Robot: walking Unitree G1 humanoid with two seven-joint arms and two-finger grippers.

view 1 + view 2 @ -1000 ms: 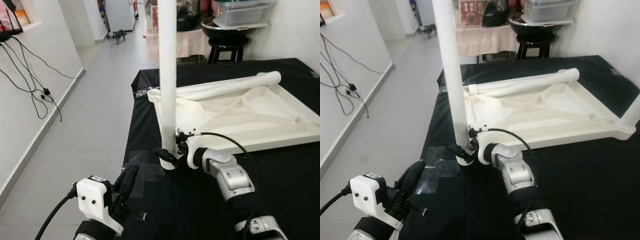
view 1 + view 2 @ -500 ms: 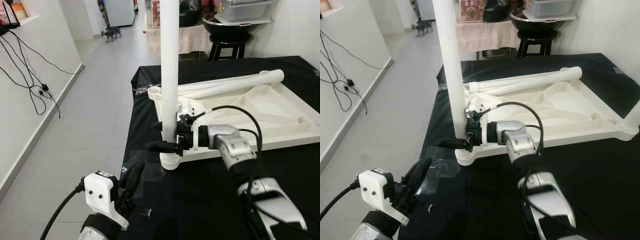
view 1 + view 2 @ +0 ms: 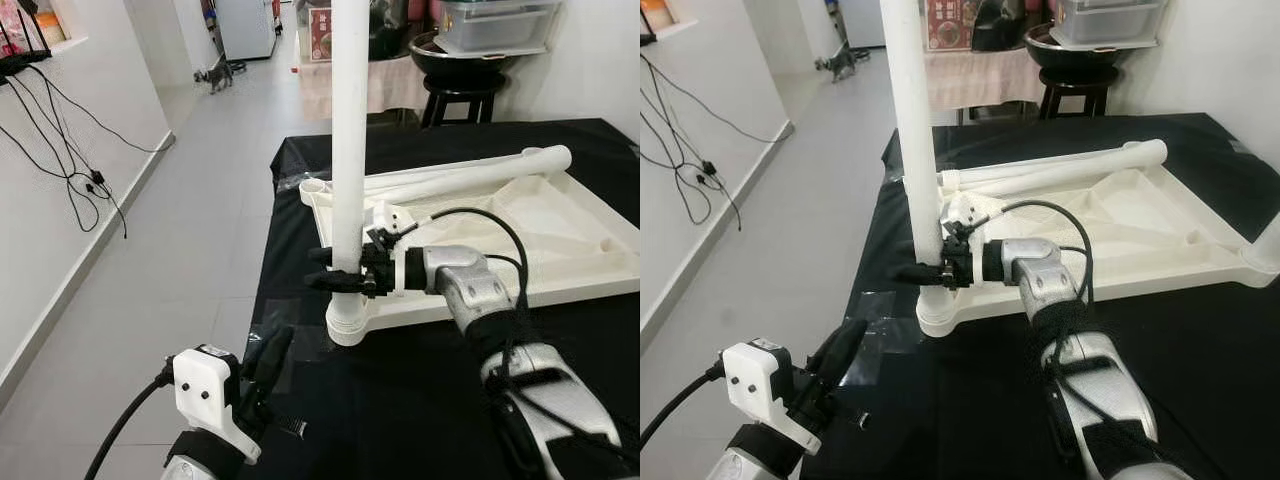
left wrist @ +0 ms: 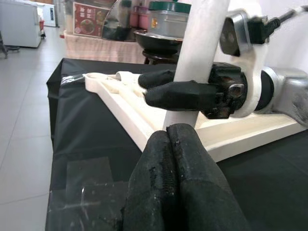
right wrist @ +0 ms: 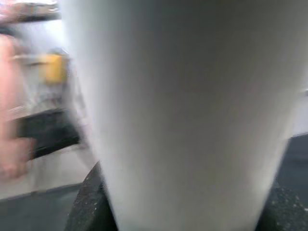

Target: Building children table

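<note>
White tabletop (image 3: 560,235): one upright leg (image 3: 349,150) gripped by right gripper (image 3: 335,270); another lying.

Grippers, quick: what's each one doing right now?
Left gripper: shut, empty, in front of the table leg.
Right gripper: shut on the upright table leg, just above its corner socket.

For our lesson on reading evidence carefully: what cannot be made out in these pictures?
- Upright leg: top cut off by the eye views' edge.
- Tabletop: near right corner cut off, left eye view.
- Right gripper: right wrist view blurred, leg close up.
- Left gripper: hides the corner socket, left wrist view.
</note>
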